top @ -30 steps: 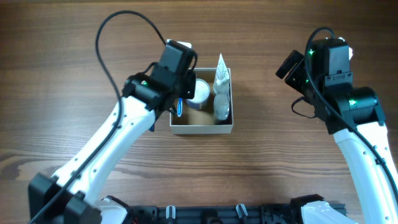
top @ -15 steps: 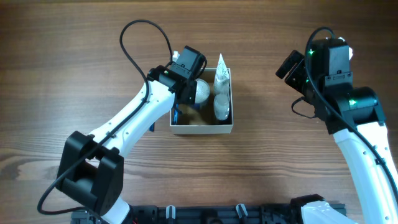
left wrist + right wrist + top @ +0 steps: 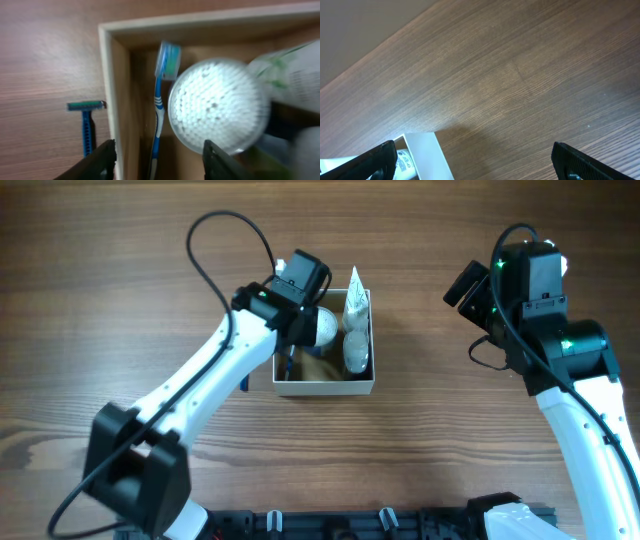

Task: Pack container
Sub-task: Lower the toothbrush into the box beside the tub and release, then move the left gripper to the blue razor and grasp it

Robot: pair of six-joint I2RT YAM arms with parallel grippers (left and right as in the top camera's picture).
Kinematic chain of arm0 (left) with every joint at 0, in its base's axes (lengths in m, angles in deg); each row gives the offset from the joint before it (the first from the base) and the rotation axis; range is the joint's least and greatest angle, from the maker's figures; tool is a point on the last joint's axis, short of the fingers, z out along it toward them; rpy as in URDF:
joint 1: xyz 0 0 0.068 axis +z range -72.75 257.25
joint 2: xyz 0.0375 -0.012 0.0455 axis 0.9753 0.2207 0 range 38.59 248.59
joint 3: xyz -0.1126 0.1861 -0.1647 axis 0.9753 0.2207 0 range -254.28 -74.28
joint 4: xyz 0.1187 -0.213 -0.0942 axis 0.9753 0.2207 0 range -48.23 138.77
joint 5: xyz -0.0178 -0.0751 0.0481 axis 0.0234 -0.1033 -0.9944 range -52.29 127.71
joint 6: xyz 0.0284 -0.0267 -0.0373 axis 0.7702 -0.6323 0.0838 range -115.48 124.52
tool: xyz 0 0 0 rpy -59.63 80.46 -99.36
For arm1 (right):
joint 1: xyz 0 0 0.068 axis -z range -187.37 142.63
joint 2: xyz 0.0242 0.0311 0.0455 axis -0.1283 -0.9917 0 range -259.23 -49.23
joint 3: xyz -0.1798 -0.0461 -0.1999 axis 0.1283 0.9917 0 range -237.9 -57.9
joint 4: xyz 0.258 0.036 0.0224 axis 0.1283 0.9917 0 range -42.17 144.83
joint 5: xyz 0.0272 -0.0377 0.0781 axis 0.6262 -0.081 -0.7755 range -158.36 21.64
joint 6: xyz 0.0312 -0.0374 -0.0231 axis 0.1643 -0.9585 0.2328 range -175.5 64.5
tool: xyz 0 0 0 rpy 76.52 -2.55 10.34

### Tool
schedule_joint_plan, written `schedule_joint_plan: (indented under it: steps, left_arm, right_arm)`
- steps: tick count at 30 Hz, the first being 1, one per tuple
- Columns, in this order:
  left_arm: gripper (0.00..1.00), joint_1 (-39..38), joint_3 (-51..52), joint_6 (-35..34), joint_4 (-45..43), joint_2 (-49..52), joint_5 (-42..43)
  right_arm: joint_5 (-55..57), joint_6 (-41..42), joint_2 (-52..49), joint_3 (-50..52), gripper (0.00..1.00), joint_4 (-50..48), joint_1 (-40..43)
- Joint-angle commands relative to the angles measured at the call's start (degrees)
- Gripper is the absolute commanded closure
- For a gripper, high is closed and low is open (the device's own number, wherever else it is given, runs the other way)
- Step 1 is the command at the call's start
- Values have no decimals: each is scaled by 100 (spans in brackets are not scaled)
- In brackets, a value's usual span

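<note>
Container (image 3: 325, 389), a square white-walled cardboard box midway between the tabletop's (image 3: 100, 260) left and right edges and nearer its far edge, lies under the spread left pincer (image 3: 161, 156), the right pincer (image 3: 475, 159) also spread nearer the right edge; inside lie a white-lidded jar (image 3: 217, 105) and blue toothbrush (image 3: 159, 107), a blue razor (image 3: 87, 130) just outside.

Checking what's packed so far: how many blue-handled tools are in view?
2. A toothbrush lies inside the container along one wall; a razor lies on the table just outside that same wall. More may be hidden under the white-lidded jar.
</note>
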Motion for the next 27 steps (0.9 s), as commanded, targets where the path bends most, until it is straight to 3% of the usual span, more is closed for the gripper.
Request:
schedule_joint_plan:
  steps: [1, 8, 13, 19, 27]
  left_arm:
    - [37, 284, -243, -310, 173, -715, -212]
    - [27, 1425, -219, -234, 841, -789, -170]
    - [30, 2212, 11, 721, 833, -247, 1108]
    - [36, 2337, 149, 1082, 809, 634, 1220]
    - [35, 2269, 149, 1272, 807, 1644, 1349]
  right_arm:
    - [142, 76, -63, -48, 0, 7, 20]
    - [142, 76, -63, -48, 0, 4, 20]
    - [142, 76, -63, -48, 0, 7, 20]
    - [142, 76, -63, -48, 0, 7, 20]
    - [142, 76, -63, -48, 0, 4, 20]
